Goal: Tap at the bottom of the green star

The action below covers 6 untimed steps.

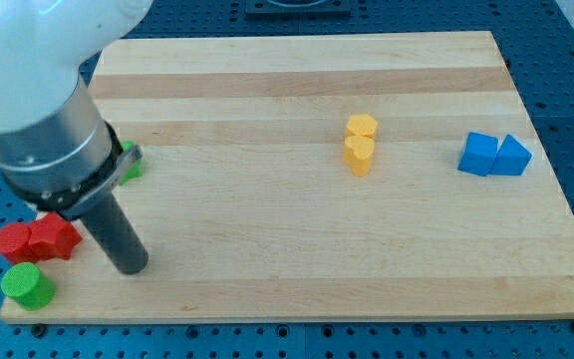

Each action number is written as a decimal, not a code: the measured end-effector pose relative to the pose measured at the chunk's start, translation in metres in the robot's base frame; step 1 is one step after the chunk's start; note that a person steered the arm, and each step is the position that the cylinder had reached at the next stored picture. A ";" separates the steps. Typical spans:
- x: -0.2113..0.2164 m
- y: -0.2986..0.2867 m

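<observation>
The green star [131,163] lies near the board's left edge, mostly hidden behind my arm; only a small green part shows. My dark rod comes down from the arm at the view's left, and my tip [130,269] rests on the board well below the green star, toward the view's bottom. The tip is just right of the red blocks and apart from the star.
Two red blocks [36,239] sit side by side at the board's left edge, with a green cylinder [27,286] below them at the bottom-left corner. Two yellow blocks [361,143] touch at the centre right. Two blue blocks [493,155] touch at the right. The wooden board [297,249] lies on a blue pegboard.
</observation>
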<state>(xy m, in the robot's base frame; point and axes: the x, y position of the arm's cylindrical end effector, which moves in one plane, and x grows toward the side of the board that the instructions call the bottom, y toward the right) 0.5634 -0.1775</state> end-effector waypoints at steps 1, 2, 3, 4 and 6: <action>-0.050 -0.001; -0.078 -0.051; -0.096 -0.121; -0.096 -0.125; -0.095 -0.102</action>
